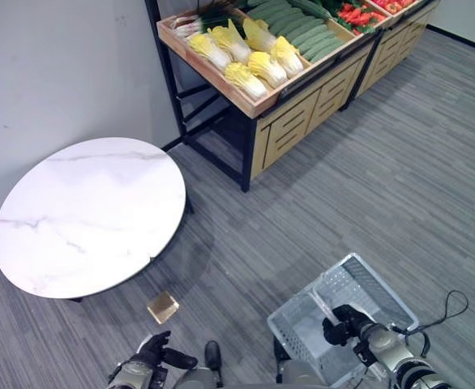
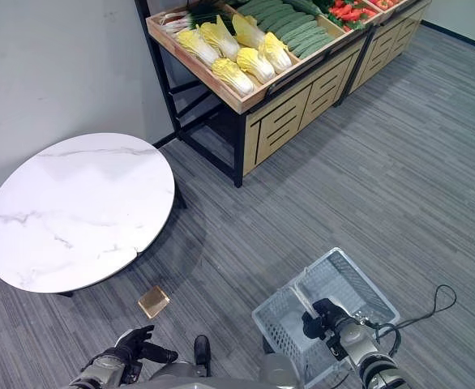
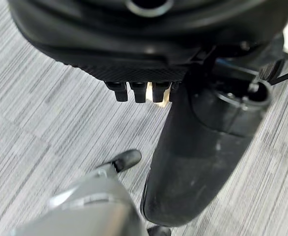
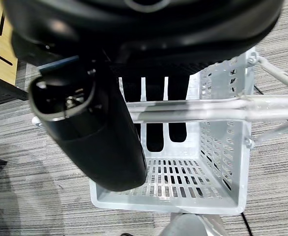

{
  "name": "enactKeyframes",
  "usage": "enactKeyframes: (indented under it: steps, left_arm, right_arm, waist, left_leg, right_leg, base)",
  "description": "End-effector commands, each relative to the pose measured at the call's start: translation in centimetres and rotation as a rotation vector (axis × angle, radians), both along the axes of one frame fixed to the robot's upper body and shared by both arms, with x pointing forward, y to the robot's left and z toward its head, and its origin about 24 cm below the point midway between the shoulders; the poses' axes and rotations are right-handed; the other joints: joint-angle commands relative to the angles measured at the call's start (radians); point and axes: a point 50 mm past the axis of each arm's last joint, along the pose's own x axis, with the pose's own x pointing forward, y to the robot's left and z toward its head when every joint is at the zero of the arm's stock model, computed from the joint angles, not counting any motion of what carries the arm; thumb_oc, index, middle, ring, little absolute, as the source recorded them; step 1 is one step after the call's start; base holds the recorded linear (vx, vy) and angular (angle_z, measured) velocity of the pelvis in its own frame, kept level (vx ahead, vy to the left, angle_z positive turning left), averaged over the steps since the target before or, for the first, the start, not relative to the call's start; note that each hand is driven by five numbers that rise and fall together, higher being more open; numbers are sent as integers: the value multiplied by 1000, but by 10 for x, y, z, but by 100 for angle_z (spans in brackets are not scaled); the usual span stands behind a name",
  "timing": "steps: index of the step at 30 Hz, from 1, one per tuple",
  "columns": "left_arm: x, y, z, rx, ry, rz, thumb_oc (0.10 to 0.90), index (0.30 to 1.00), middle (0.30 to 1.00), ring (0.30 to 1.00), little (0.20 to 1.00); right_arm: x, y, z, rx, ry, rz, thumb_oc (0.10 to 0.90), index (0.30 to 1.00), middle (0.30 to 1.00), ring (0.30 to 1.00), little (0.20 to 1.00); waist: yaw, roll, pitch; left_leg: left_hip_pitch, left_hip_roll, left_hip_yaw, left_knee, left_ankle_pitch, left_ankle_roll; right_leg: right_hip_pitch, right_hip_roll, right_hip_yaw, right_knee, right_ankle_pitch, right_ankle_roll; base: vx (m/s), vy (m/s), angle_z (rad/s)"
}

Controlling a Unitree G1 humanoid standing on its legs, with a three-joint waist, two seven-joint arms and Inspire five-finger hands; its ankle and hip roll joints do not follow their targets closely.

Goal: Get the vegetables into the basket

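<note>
- Far left there's a round white marble worktop point(image 1: 92, 212) by the wall, with nothing on it that I can see.
- Near left, low in the eye views, the left hand point(image 1: 152, 354) hangs over the carpet with fingers relaxed and apart, holding nothing.
- Just beyond it a small tan square thing point(image 1: 163, 306) lies on the floor; can't tell what it is.
- Far centre is the wooden produce shelf point(image 1: 246, 99). All the vegetables are up there, well apart from the robot.
- Count on the shelf: six yellow-white cabbages point(image 1: 246, 55) in the front crate, and a stack of green cucumbers point(image 1: 298, 28) behind them, too bunched to count properly. Further right, red peppers point(image 1: 359, 14), also too small to count.
- Near right, the right hand point(image 4: 154, 105) is clamped round the handle point(image 4: 217, 107) of the one white plastic basket point(image 1: 302, 328), carrying it low by the floor.
- The basket looks empty through its slotted bottom in the right wrist view.
- So progress-wise I'd say basket picked up, zero veg in it. What's left: get over to the shelf and start loading, probably with the free left hand.
</note>
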Motion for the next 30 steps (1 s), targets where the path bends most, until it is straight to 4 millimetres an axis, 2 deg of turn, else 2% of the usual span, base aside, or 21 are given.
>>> enactKeyframes:
  steps: [1,4,8,9,11,12,13,14,15,20,27,30]
  left_arm:
    - [3,15,5,64,-8,-24,900,1000,1000,1000,1000]
    - [5,15,6,69,-12,-24,900,1000,1000,1000,1000]
    - [5,21,7,92,-9,-23,900,1000,1000,1000,1000]
    - [4,25,8,101,-12,-11,900,1000,1000,1000,1000]
    - [5,30,10,107,-18,-2,900,1000,1000,1000,1000]
    - [5,32,11,112,-18,5,900,1000,1000,1000,1000]
    - [6,34,12,115,-21,11,900,1000,1000,1000,1000]
    - [-1,35,10,117,4,23,900,1000,1000,1000,1000]
    - [-1,35,10,118,4,23,900,1000,1000,1000,1000]
    - [-9,27,4,97,37,22,900,1000,1000,1000,1000]
    - [-2,18,3,96,38,-13,900,1000,1000,1000,1000]
    - [-1,15,2,97,50,-36,900,1000,1000,1000,1000]
  right_arm:
    - [54,7,32,23,-197,39,400,300,300,300,300]
    - [60,7,36,-9,-203,80,400,300,300,300,300]
    - [72,15,44,-30,-231,138,400,300,300,300,300]
    - [74,21,44,-22,-239,150,400,300,300,300,300]
    - [76,28,43,-15,-240,168,400,300,300,300,300]
    - [79,32,44,-6,-246,178,400,300,300,300,300]
    - [79,35,44,-2,-250,185,400,300,300,300,300]
    - [76,36,41,-9,-228,204,400,300,300,300,300]
    - [76,36,41,-9,-229,204,400,300,300,300,300]
    - [62,31,33,1,-199,190,400,300,300,300,300]
    - [44,28,21,23,-155,125,400,300,300,300,300]
    - [39,23,18,20,-142,95,400,300,300,300,300]
  waist:
    - [25,-28,-2]
    - [19,-34,9]
    - [16,-41,17]
    - [28,-41,18]
    - [64,-32,15]
    - [76,-34,15]
    - [90,-39,13]
    - [94,-58,1]
    - [95,-59,-2]
    - [55,-48,-24]
    - [23,-33,-24]
    - [11,-31,-20]
  left_leg:
    - [-9,12,-9,134,-145,-52]
    - [-15,4,16,162,-166,-46]
    - [-25,15,94,133,-154,-46]
    - [-23,35,123,119,-139,-52]
    - [-30,75,162,104,-112,-61]
    - [-29,88,187,98,-99,-64]
    - [-29,94,210,97,-94,-64]
    - [-9,82,239,87,-93,-66]
    - [-13,82,240,86,-90,-66]
    - [34,102,234,71,-79,-85]
    - [57,156,220,23,-26,-120]
    - [38,179,207,91,-41,-132]
  right_leg:
    - [5,-32,29,84,-71,83]
    - [-10,-39,54,68,-39,98]
    - [-86,-41,78,42,53,141]
    - [-107,-45,28,51,62,138]
    - [-103,-80,-169,89,28,118]
    - [-89,-94,-246,117,8,110]
    - [-63,-102,-291,142,-15,105]
    - [-26,-87,-282,105,-19,106]
    - [-30,-87,-281,103,-16,104]
    - [10,-49,-270,65,-40,76]
    - [7,3,-265,89,-83,48]
    - [7,26,-262,100,-106,28]
  base:
    - [-10,55,-19]
    - [-49,52,-31]
    - [-143,11,-60]
    - [-153,-94,-97]
    - [-155,-59,-116]
    - [-163,12,-109]
    - [-101,1,-122]
    - [-60,-16,-104]
    - [22,-42,-77]
    - [56,-83,-7]
    - [14,-135,-3]
    - [39,-180,-1]
